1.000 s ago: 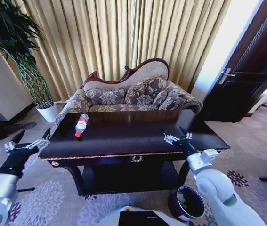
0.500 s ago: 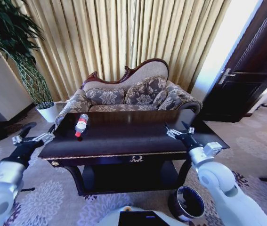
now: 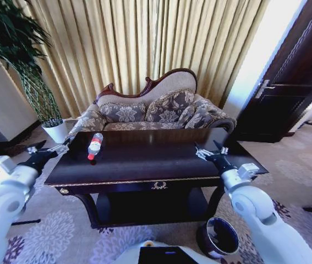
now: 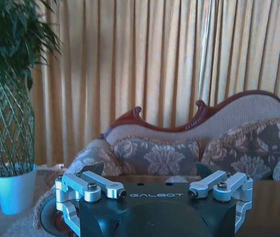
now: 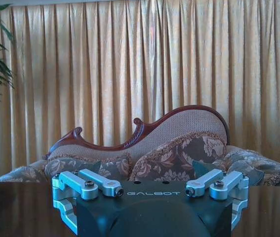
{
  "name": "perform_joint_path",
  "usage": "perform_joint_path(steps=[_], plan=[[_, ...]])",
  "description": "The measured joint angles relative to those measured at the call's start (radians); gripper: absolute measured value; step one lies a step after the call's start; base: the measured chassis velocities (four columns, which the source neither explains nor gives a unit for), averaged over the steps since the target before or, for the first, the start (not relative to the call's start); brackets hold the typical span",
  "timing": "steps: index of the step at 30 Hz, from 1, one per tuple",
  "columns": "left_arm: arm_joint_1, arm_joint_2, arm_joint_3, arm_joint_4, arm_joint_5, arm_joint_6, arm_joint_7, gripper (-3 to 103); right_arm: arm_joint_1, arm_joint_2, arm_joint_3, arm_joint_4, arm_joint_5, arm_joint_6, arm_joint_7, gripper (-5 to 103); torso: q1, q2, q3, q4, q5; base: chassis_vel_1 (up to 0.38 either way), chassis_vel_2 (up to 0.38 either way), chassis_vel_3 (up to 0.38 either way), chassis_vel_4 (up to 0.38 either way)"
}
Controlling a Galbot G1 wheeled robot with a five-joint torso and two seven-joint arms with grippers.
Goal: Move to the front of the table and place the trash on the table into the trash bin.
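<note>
The table (image 3: 144,165) is wide, dark and glossy, and stands right before me. On its left part lies the trash, a small clear bottle with a red label (image 3: 94,145). My left gripper (image 3: 51,147) is open, level with the table's left end and a little left of the bottle. In the left wrist view the left gripper (image 4: 149,170) faces the sofa. My right gripper (image 3: 209,149) hangs open over the table's right part, far from the bottle, and in its own view the right gripper (image 5: 149,168) holds nothing. The trash bin (image 3: 218,236), a round dark bucket, stands on the carpet below the table's right front corner.
A patterned sofa (image 3: 156,110) stands close behind the table, with gold curtains (image 3: 144,44) behind it. A tall plant in a white pot (image 3: 55,131) stands at the far left. A dark door (image 3: 293,93) is at the right. Patterned carpet (image 3: 62,231) spreads around the table legs.
My left arm has sunk a little and swung in toward the table's left end. The right gripper has edged slightly up and farther over the table. Bottle and bin have not moved.
</note>
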Motion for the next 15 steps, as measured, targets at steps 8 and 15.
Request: perform_joint_path(steps=[8, 15], plan=[[-0.132, 0.054, 0.127, 0.148, 0.021, -0.004, 0.015, 100, 0.008, -0.013, -0.012, -0.035, 0.002, -0.002, 0.001, 100, 0.0, 0.0, 0.0, 0.0001, 0.0003, 0.0, 0.0, 0.0, 0.0], [-0.267, 0.074, 0.271, 0.214, 0.011, 0.026, -0.022, 100, 0.048, -0.017, -0.028, -0.033, 0.085, -0.014, 0.026, 100, 0.0, 0.0, 0.0, 0.0, 0.0003, 0.0, 0.0, 0.0, 0.0]])
